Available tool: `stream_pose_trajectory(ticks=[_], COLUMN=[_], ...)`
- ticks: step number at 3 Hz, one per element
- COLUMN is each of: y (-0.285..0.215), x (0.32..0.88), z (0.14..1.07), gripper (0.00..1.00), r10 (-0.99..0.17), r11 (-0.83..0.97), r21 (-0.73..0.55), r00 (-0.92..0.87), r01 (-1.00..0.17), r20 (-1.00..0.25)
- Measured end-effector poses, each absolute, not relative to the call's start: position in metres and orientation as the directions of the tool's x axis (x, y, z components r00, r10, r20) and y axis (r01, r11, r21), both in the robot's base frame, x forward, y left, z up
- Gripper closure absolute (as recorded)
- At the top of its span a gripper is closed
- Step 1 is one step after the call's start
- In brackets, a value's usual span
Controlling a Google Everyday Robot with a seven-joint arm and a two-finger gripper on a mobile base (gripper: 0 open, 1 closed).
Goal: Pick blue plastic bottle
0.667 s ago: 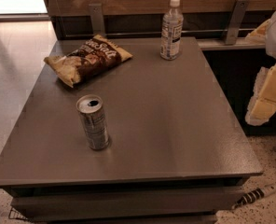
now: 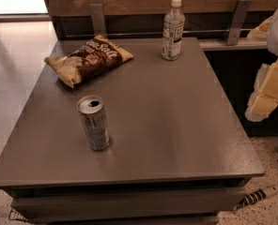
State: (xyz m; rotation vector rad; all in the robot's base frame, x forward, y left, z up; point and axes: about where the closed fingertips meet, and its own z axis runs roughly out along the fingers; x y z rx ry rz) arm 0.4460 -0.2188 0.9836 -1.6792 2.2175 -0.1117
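**Operator:** Report gripper status.

**Technician:** The gripper (image 2: 269,92) is at the right edge of the frame, beyond the right side of the table (image 2: 176,135). From this view I cannot tell whether it is spread or closed. No object is seen in it, and it touches nothing.

**Operator:** Locate the target.

**Technician:** The blue plastic bottle (image 2: 173,29) stands upright at upper centre of the frame, near the table's far edge, with its white cap on. It is well apart from the gripper, up and to the left of it.

**Operator:** What has changed since the previous frame?

**Technician:** Only a slight shift of the gripper. The bottle, the silver drink can (image 2: 94,123) at lower left and the chip bag (image 2: 87,57) at upper left are all where they were a moment earlier.

**Operator:** What does that mean for the task?

**Technician:** In my judgement the approach has not effectively started, so the whole pick is still to do. The reach would need to go up and left over the table's far right corner. The can and the bag lie left of that line, so they probably won't obstruct it.
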Motion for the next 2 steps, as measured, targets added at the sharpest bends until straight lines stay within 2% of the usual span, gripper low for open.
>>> stream_pose_trajectory(ticks=[2], y=[-0.249], x=[0.518], z=[0.966], gripper=[0.0], r10=[-0.744], r11=[0.551], r21=[-0.242], r00=[-0.339], r01=[-0.799], r20=[-0.576])
